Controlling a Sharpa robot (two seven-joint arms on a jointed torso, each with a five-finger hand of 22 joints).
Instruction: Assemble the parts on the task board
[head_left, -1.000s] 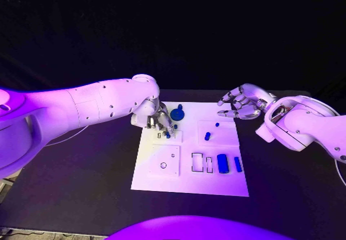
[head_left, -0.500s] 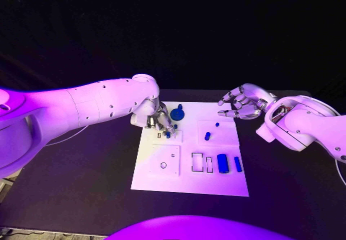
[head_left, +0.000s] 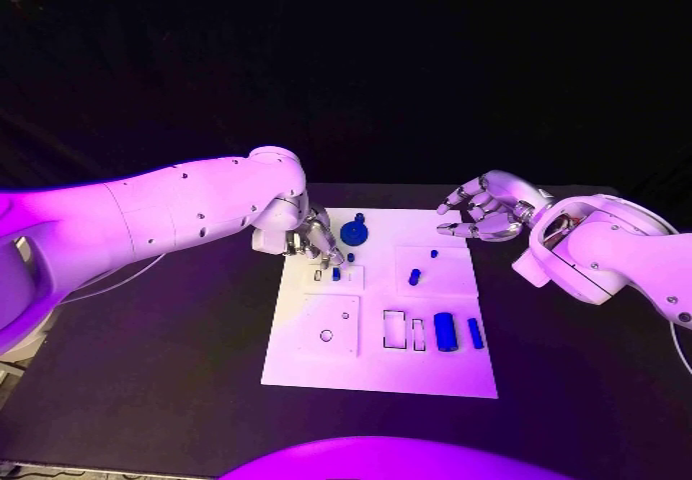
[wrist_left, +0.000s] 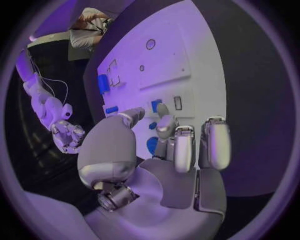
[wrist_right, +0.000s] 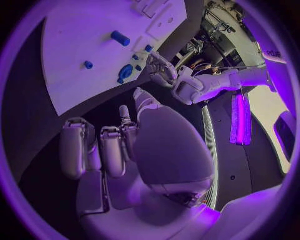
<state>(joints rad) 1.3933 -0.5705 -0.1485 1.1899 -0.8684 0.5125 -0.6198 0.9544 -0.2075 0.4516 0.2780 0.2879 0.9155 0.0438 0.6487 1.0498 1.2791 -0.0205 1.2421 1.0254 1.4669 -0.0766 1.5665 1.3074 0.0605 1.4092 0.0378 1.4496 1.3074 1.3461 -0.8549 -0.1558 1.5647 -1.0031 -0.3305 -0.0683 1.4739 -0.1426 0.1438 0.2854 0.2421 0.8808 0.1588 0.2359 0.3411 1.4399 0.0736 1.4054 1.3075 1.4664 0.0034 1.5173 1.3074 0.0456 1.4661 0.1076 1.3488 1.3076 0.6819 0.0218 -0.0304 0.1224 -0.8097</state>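
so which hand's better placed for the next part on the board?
Probably left. The left hand is already over the task board, fingertips at the small blue parts. The right hand hangs off the board's far right corner, holding nothing.

Head looks down; wrist cameras share task board (head_left: 379, 300).

The flat rectangular task board (head_left: 378, 365) is white and lies on the black table (head_left: 173, 370); thin dark outlines of rectangles and two small dark rings are drawn on it near its left and front edges. The small plastic parts are blue: a round disc-shaped part (head_left: 353, 235) near the far edge, a short peg (head_left: 414, 276) in the middle, and a thick cylinder (head_left: 444, 331) with a slim bar (head_left: 476, 333) beside it toward the right edge. The left hand (head_left: 310, 243) and the right hand (head_left: 485, 210) are silver metal, on smooth white arms.
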